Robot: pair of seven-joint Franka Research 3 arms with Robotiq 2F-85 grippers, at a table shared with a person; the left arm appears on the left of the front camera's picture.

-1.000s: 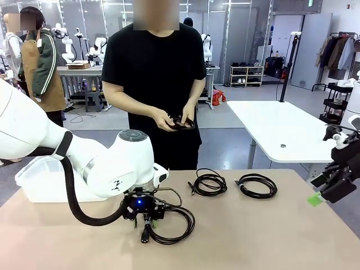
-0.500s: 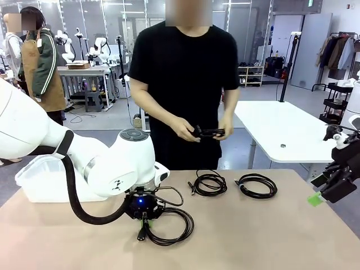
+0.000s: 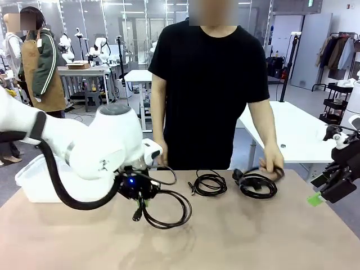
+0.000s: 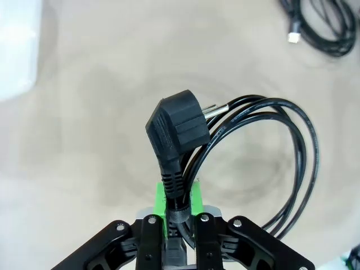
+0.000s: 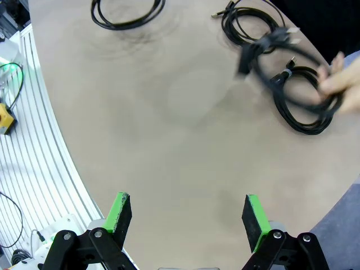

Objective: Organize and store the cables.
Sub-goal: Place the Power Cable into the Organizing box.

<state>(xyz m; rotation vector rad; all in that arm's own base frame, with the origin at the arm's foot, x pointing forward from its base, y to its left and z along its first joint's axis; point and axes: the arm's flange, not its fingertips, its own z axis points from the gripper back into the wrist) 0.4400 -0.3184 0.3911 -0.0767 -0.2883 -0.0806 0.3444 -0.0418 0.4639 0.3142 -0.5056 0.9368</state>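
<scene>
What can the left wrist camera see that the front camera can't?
Left wrist view, up close: the black plug with shiny pins, its cord squeezed between green pads. Front view: a person's hand at the far cable, and the robot's open right hand. Both: the left hand holding its looped cable.

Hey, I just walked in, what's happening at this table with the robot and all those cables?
The left gripper has its jaws shut on a black cable just behind its plug. Across the table, a person's hand is on a second coil, and a third coil lies between the two. The right gripper hangs open over the table's right side.
</scene>
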